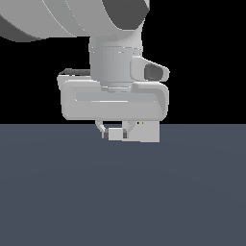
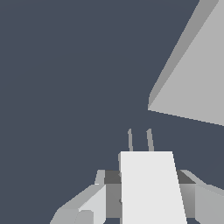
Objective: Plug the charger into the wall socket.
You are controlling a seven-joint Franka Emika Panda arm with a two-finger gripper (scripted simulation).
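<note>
In the exterior view my gripper [image 1: 115, 130] hangs low over the floor, shut on the charger [image 1: 115, 135], a small white-grey block held between the two fingers. The wrist view shows the charger [image 2: 151, 188] with two thin prongs [image 2: 149, 140] pointing away from the hand, and a finger [image 2: 85, 205] on either side of it. The wall socket [image 1: 148, 132] is a light-grey panel just beyond the gripper toward the exterior view's right, with two tiny dark holes [image 1: 140, 123] near its top; the hand hides part of it. In the wrist view the wall socket [image 2: 197, 74] stands apart from the prongs, off their line.
A flat dark blue-grey floor [image 1: 120, 192] fills the lower half of the exterior view, with a black background above it. The arm's large white body [image 1: 115, 96] blocks the view above the gripper.
</note>
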